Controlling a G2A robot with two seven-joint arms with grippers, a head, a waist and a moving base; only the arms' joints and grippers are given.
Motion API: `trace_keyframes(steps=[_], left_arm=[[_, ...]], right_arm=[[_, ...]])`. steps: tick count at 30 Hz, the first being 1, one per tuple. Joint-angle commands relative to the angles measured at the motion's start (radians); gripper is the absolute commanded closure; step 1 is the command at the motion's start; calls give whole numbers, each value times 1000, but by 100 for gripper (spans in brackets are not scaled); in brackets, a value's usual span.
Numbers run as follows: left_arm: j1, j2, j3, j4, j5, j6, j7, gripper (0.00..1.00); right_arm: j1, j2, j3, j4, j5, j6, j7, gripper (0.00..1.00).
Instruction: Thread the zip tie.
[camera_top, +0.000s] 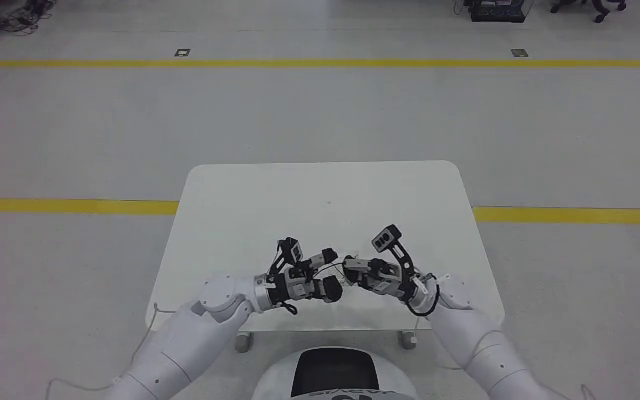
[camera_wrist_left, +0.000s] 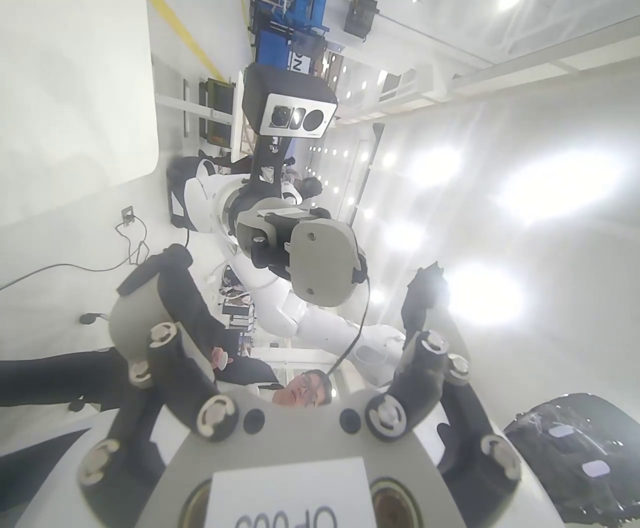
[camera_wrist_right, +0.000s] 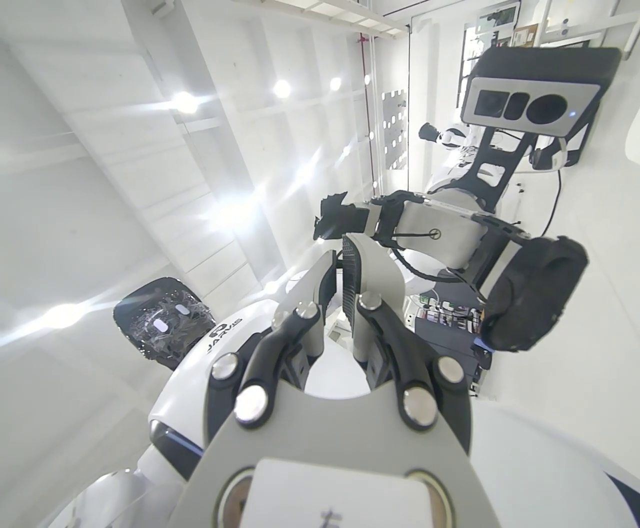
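Two grippers: left gripper spread open; right gripper pinched closed, contents too thin to tell.

White label, left gripper base: print inverted, cut by edge. White label, right gripper base: print mostly cut off.
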Motion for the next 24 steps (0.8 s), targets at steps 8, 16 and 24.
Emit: trace_keyframes(steps=[8, 16, 24], left_arm=[[-1, -1, -1, 8, -18, -5, 5, 18], [-1, 0, -4, 16, -19, -7, 7, 43], [-1, 4, -13, 19, -10, -5, 1, 55]], right_arm=[[-1, -6, 3, 13, -13, 0, 4, 100], [-2, -3, 8, 23, -38, 9, 8, 100], [1, 7, 20, 23, -98, 39, 9, 100]])
